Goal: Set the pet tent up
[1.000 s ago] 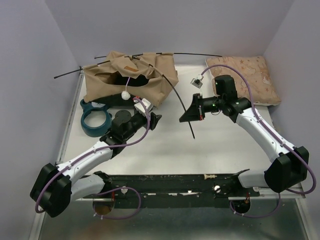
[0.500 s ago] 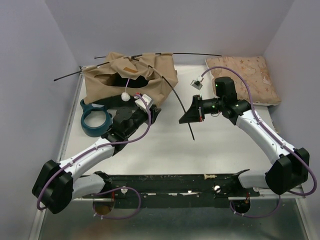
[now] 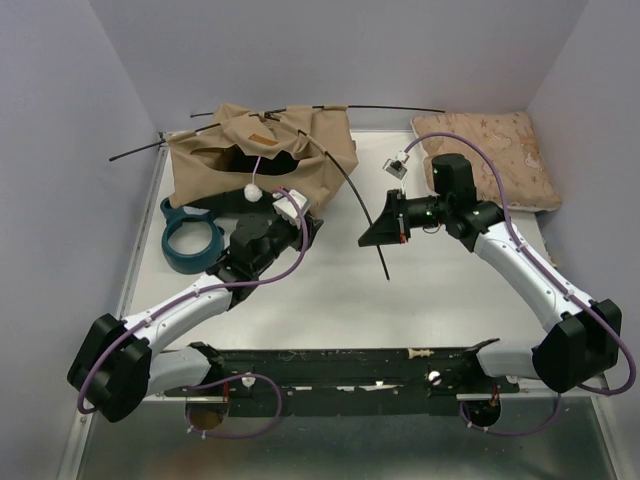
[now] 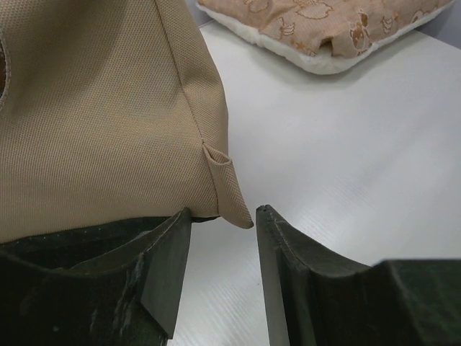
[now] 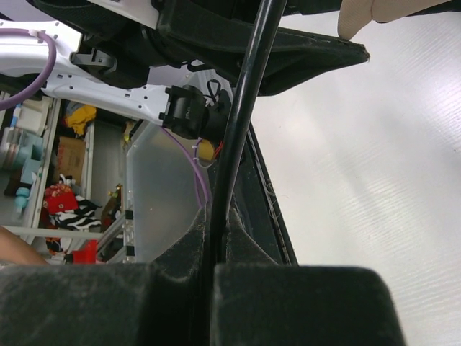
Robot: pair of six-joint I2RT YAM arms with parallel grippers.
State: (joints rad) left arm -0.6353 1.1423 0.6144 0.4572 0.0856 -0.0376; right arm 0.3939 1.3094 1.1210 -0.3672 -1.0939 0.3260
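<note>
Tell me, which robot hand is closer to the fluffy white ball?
Left. The left gripper sits just right of the white pom-pom, at the pet tent's front corner. The right gripper is farther right, shut on a black pole.

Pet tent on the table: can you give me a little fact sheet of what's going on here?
Pet tent: tan, rumpled, at the far left, not yet standing
Black pole: sticks out of the tent toward the middle
Right pincer: shut on that pole
Left pincer: open, astride the tent's corner tab
Cushion: far right corner, untouched
</note>
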